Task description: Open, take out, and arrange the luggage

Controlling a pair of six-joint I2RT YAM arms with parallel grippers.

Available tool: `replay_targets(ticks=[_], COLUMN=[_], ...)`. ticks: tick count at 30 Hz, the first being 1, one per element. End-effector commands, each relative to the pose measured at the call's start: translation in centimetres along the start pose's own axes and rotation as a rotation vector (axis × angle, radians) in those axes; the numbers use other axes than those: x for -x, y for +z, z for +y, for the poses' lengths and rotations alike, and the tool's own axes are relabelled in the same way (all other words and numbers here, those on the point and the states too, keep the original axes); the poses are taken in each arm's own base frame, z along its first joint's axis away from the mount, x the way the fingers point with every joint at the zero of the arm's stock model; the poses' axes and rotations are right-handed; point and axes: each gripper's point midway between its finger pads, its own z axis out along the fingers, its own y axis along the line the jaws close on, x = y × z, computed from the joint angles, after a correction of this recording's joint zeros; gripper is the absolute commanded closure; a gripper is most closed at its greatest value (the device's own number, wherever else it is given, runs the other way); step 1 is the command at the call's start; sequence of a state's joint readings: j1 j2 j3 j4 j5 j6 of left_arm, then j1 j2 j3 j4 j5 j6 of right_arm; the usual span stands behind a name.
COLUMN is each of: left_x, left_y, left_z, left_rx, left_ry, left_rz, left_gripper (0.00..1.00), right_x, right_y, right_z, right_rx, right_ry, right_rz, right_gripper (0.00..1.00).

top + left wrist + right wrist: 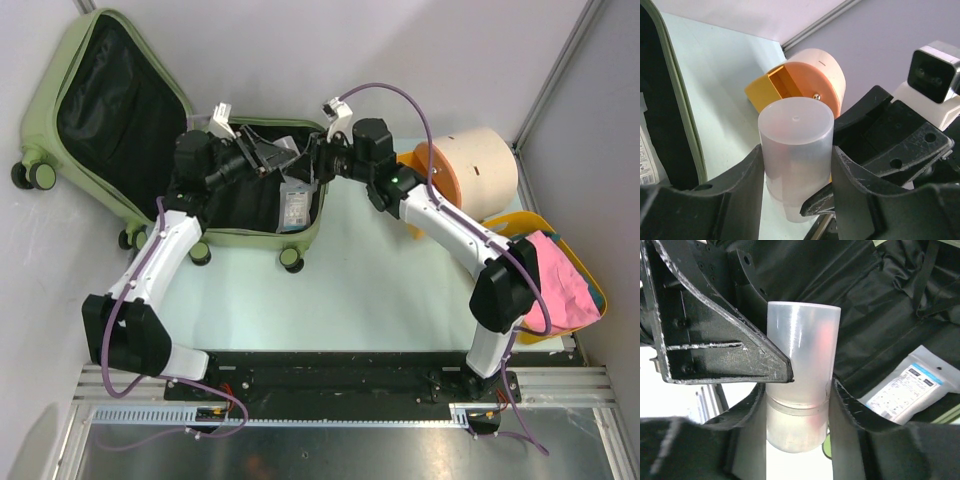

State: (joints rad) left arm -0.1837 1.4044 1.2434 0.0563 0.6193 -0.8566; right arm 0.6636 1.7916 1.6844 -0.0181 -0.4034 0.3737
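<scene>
The pale green luggage lies open at the back left, its black-lined lid propped against the wall. A translucent white capped container hangs over the suitcase's right edge. My left gripper is shut on it, a finger pressed to each side. My right gripper comes from the opposite side and is shut on the same container lower down, by its seam. In the top view both grippers meet tip to tip and hide most of the container.
A white printed packet lies in the suitcase's lower half. The cream drum with an orange face lies at the back right. A yellow basket holding pink cloth stands at the right edge.
</scene>
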Motion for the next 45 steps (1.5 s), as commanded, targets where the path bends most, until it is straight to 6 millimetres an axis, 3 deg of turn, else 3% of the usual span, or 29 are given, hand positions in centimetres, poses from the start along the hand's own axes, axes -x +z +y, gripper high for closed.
replay_targets(ticks=[1, 3, 4, 7, 9, 11, 14, 17, 18, 21, 24, 28, 31, 34, 35, 38, 41, 45], left_x=[1.6, 1.7, 1.8, 2.3, 2.7, 2.6, 2.0, 1.3, 1.1, 0.3, 0.0, 0.0, 0.0, 0.1, 0.1, 0.0, -0.1, -0.4], left_y=[-0.5, -0.4, -0.5, -0.7, -0.9, -0.9, -0.9, -0.8, -0.7, -0.6, -0.5, 0.0, 0.1, 0.1, 0.0, -0.1, 0.0, -0.1], left_z=[-3.1, -3.1, -3.1, -2.9, -2.8, -2.5, -2.0, -1.5, -1.4, -1.3, -1.3, -0.9, -1.0, -1.1, -1.1, -1.1, -1.0, -1.1], left_rx=[-0.072, -0.073, -0.07, -0.051, -0.042, -0.036, -0.028, -0.025, -0.026, -0.033, -0.04, -0.035, -0.041, -0.04, -0.04, -0.042, -0.042, -0.048], left_ry=[0.028, 0.031, 0.039, 0.081, 0.109, 0.12, 0.135, 0.145, 0.137, 0.129, 0.134, 0.132, 0.13, 0.14, 0.144, 0.147, 0.152, 0.164], left_rz=[-0.069, -0.068, -0.077, -0.11, -0.127, -0.123, -0.111, -0.088, -0.08, -0.055, -0.043, -0.035, -0.029, -0.033, -0.035, -0.033, -0.029, -0.022], left_gripper=[0.6, 0.39, 0.23, 0.06, 0.03, 0.0, 0.0, 0.0, 0.0, 0.0, 0.0, 0.0, 0.0, 0.0, 0.0, 0.0, 0.0, 0.0], right_x=[0.8, 1.4, 1.7, 2.2, 2.1, 3.4, 3.1, 1.7, 0.9, -0.7, -1.8, -2.8, -3.3, -2.8, -2.9, -2.1, -2.0, -2.3], right_y=[-1.0, -1.7, -2.0, -3.5, -4.7, -6.6, -9.9, -13.9, -15.8, -19.5, -21.8, -22.4, -22.7, -22.4, -22.0, -20.4, -18.7, -16.8], right_z=[-1.0, -1.5, -1.9, -2.8, -4.4, -5.7, -8.1, -11.1, -13.4, -16.8, -19.1, -20.8, -22.2, -22.3, -21.9, -20.5, -19.2, -17.8], right_rx=[-0.052, -0.066, -0.077, -0.105, -0.141, -0.195, -0.308, -0.47, -0.58, -0.717, -0.803, -0.854, -0.879, -0.877, -0.854, -0.793, -0.742, -0.684], right_ry=[-0.047, -0.058, -0.077, -0.095, -0.135, -0.197, -0.247, -0.332, -0.371, -0.372, -0.353, -0.345, -0.355, -0.355, -0.344, -0.351, -0.378, -0.418], right_rz=[0.009, 0.007, 0.006, 0.01, 0.025, 0.012, 0.064, 0.157, 0.217, 0.328, 0.378, 0.431, 0.464, 0.459, 0.457, 0.431, 0.423, 0.431], right_gripper=[0.75, 0.89, 0.93, 1.0, 1.0, 1.0, 1.0, 1.0, 1.0, 1.0, 1.0, 0.98, 0.9, 0.59, 0.45, 0.31, 0.26, 0.27])
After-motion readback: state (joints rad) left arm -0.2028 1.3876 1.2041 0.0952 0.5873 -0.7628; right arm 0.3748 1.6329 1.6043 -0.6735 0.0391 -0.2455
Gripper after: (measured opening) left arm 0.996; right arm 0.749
